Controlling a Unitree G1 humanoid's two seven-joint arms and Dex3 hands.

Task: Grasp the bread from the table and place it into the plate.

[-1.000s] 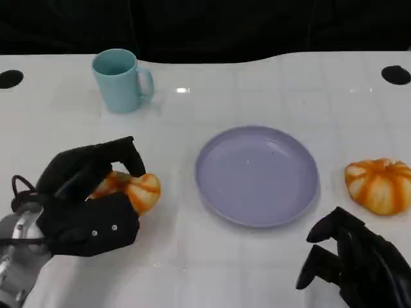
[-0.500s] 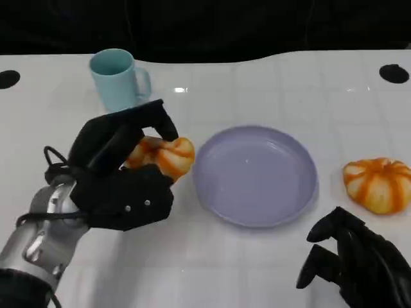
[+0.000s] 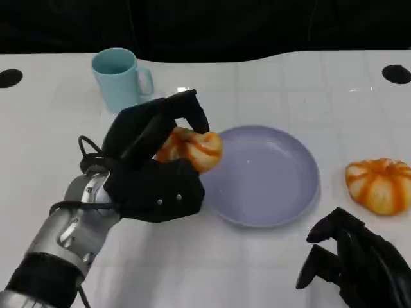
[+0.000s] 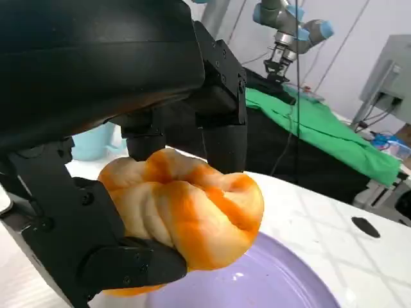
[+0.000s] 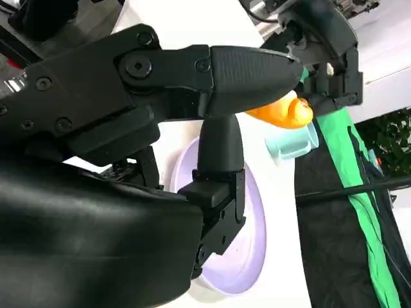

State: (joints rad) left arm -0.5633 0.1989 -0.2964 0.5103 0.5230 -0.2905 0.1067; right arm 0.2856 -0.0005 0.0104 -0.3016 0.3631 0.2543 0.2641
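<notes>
My left hand (image 3: 151,170) grips an orange-and-cream striped bread (image 3: 192,149) and holds it in the air over the left rim of the lilac plate (image 3: 273,183). In the left wrist view the bread (image 4: 186,212) is clamped between the black fingers (image 4: 225,122) and the thumb, with the plate (image 4: 276,285) just beneath it. A second striped bread (image 3: 379,185) lies on the table to the right of the plate. My right hand (image 3: 359,266) rests low at the front right, fingers apart and holding nothing. The right wrist view shows the plate (image 5: 241,237) and the held bread (image 5: 282,112) beyond my right hand (image 5: 128,128).
A light blue mug (image 3: 120,78) stands at the back left, behind my left hand. Two black round holes (image 3: 9,78) (image 3: 396,74) mark the table's far corners. The white table's dark back edge runs along the top.
My left hand has lifted the bread off the table and carried it right and away from me, from left of the plate to above its left rim. The right hand stayed still.
</notes>
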